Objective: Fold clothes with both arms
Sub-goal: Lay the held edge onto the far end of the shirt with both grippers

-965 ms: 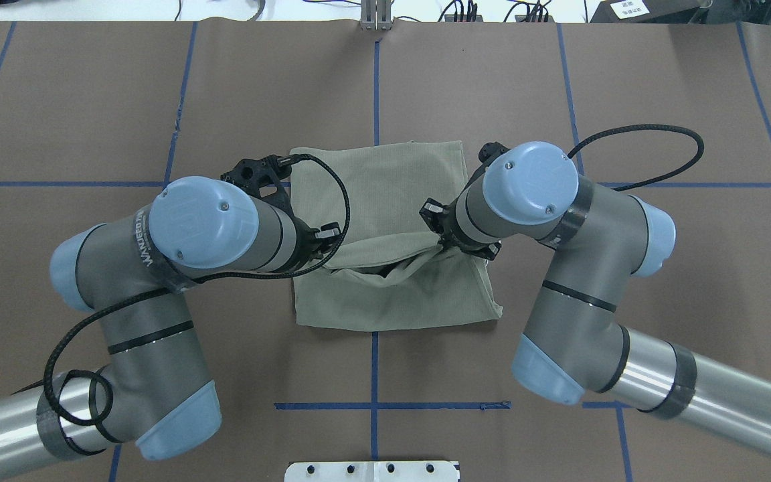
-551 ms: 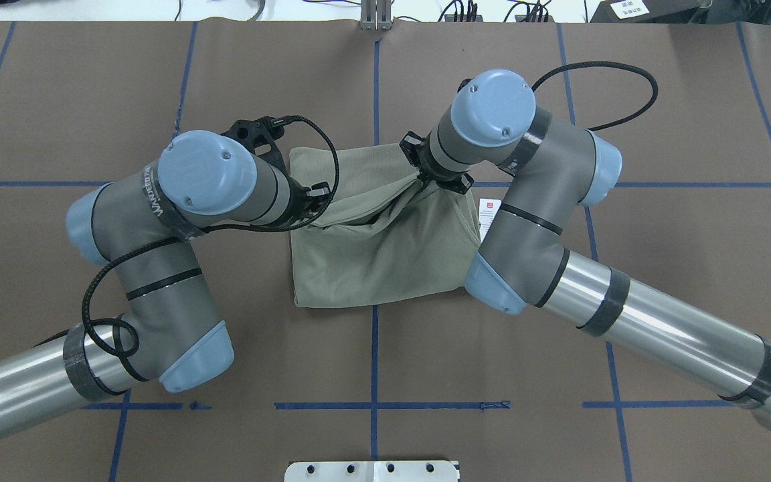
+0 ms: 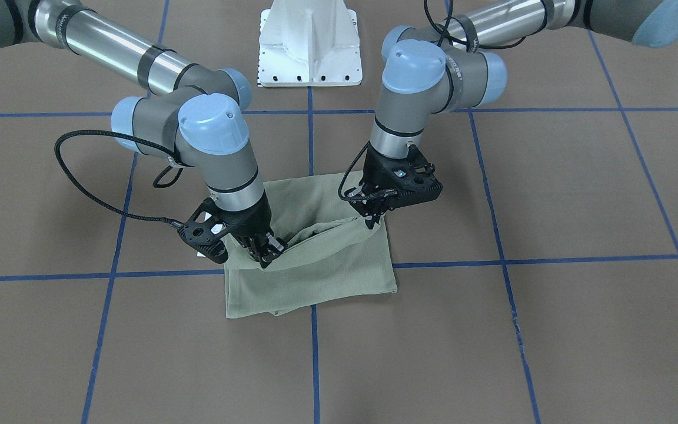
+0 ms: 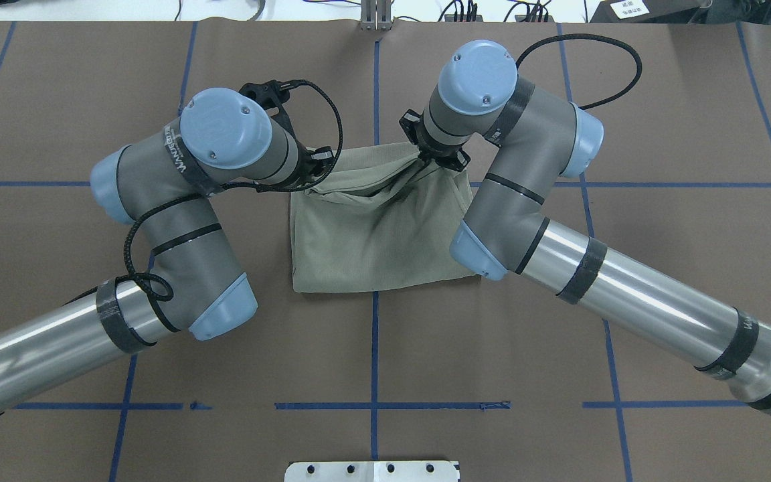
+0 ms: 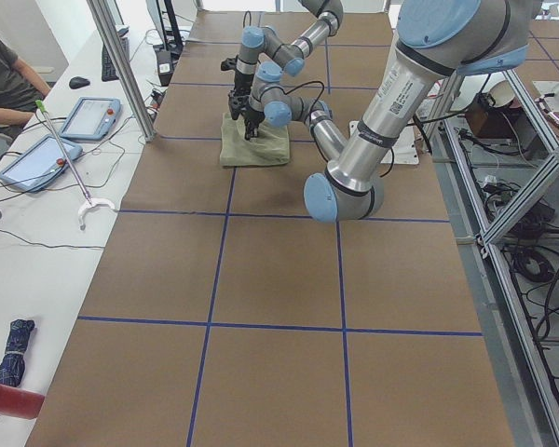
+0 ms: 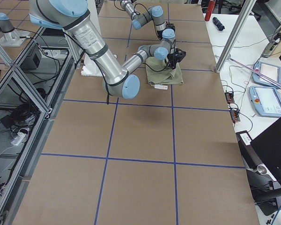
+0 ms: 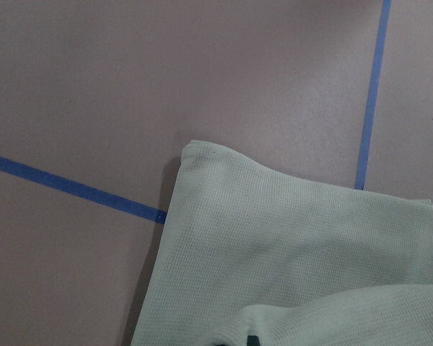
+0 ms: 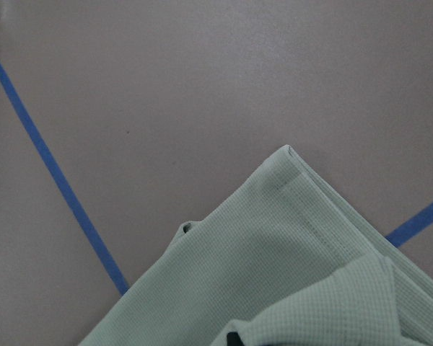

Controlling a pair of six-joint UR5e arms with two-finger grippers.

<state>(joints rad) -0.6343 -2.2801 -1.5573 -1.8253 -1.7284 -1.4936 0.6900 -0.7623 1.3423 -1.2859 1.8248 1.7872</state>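
Observation:
The pale sage-green shirt (image 4: 379, 234) lies folded into a rough rectangle on the brown table, around the centre blue line. In the front-facing view my left gripper (image 3: 372, 222) is shut on one end of the shirt's (image 3: 315, 282) top layer. My right gripper (image 3: 266, 257) is shut on the other end. The held edge sags between them, low over the far part of the shirt. Each wrist view shows a far corner of the shirt (image 7: 274, 245) (image 8: 289, 238) flat on the table. A white hang tag (image 6: 161, 87) pokes out at the shirt's side.
Blue tape lines (image 4: 373, 348) grid the brown table cover. The white pedestal base (image 3: 309, 41) stands at the robot's side of the table. A side table (image 5: 37, 186) with tablets and a seated person runs along the far edge.
Both arms have carried the shirt's held edge away from the robot, from over its middle to near its far edge. The shirt now looks shorter front to back.

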